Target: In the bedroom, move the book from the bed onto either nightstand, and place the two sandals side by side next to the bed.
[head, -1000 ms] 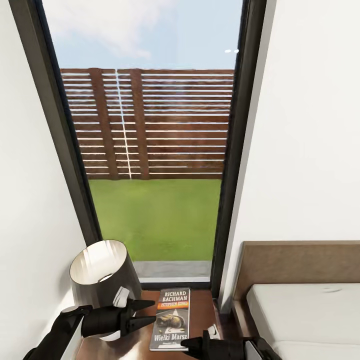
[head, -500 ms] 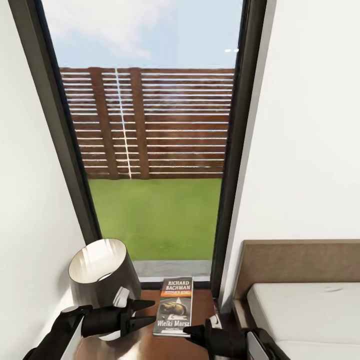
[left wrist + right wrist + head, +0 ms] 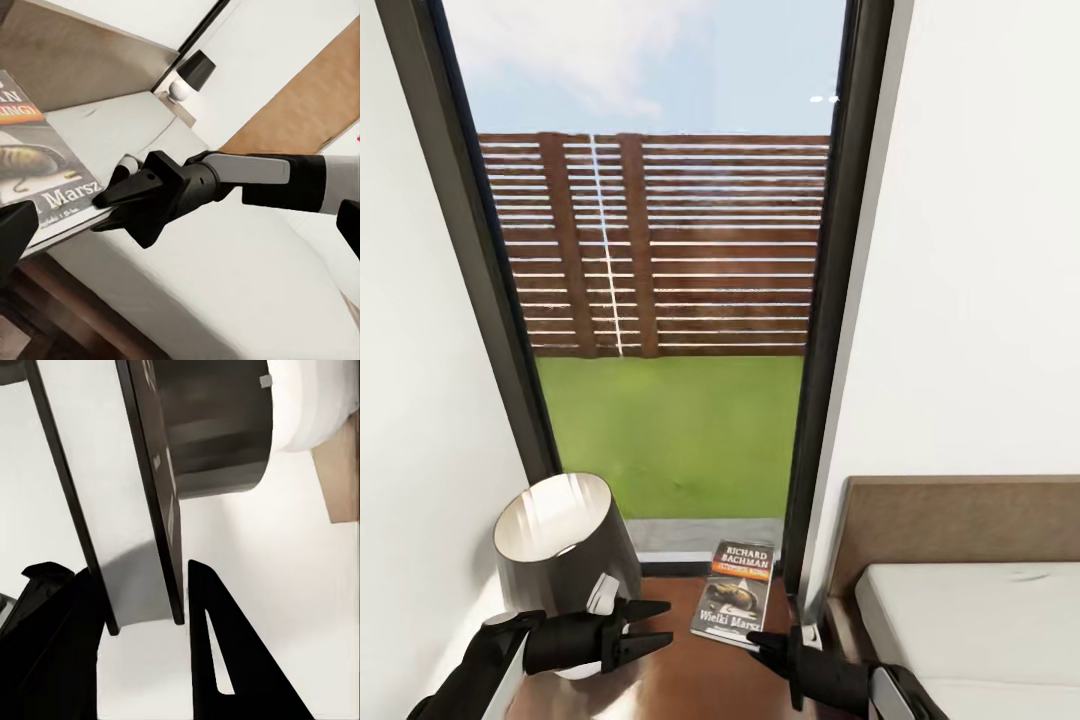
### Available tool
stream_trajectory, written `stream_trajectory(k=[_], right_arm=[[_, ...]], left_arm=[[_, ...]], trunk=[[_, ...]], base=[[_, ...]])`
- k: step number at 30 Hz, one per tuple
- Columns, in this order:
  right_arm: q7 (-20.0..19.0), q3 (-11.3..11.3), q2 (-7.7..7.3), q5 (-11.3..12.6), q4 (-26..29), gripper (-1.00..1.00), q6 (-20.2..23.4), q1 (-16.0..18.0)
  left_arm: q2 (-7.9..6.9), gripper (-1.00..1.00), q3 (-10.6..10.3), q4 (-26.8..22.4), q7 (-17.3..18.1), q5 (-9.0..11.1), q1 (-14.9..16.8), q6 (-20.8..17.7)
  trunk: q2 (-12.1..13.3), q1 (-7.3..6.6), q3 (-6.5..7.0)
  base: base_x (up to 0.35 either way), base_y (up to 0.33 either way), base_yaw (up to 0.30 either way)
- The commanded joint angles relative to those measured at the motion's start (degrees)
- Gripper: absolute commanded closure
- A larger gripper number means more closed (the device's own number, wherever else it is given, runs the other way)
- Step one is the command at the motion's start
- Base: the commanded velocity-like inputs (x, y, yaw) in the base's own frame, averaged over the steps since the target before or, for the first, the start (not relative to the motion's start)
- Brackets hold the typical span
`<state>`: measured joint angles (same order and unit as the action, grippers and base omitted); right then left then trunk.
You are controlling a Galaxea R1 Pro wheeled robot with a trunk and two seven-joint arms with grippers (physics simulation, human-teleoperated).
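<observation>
Tall dark-framed window (image 3: 660,300) fills most of my head view: sky, slatted brown fence, grass outside. White walls either side. The bed (image 3: 970,620) sits lower right w/ brown headboard and pale mattress. Lower left, a lamp (image 3: 565,545) w/ dark shade stands on the nightstand (image 3: 680,680), glossy red-brown top, between wall and bed.

The book (image 3: 737,594) is above the nightstand's far part, near the window sill, tilted; cover reads "RICHARD BACHMAN". My right gripper (image 3: 765,640) has its near edge: in the right wrist view the book (image 3: 146,502) shows edge-on, jaws closed on it, one finger each side. Left wrist view shows the same grip on the book's (image 3: 41,169) corner by the right gripper (image 3: 112,206).

My left gripper (image 3: 655,625) hangs just in front of the lamp, jaws spread, nothing in them.
</observation>
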<state>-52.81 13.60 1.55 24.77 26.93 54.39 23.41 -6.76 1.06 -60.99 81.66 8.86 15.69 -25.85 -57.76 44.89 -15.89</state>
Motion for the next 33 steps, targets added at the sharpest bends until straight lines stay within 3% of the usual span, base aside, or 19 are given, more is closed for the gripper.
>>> stream_trajectory(k=[1, 33], right_arm=[[0.3, 0.7, 0.06, 0.2, -0.7, 1.0, 0.5, 0.1], [1.3, 0.7, 0.37, -0.2, -2.1, 1.0, 0.5, 0.0]], left_arm=[[-0.01, -1.0, 0.0, 0.0, 0.2, 0.1, 0.0, -0.6], [0.06, -1.0, -0.1, 0.0, 0.2, 0.0, 0.0, -0.6]], trunk=[[-0.5, 0.23, -0.26], [-13.3, 7.26, -6.0]], base=[[0.0, 0.0, 0.0], [0.0, 0.0, 0.0]])
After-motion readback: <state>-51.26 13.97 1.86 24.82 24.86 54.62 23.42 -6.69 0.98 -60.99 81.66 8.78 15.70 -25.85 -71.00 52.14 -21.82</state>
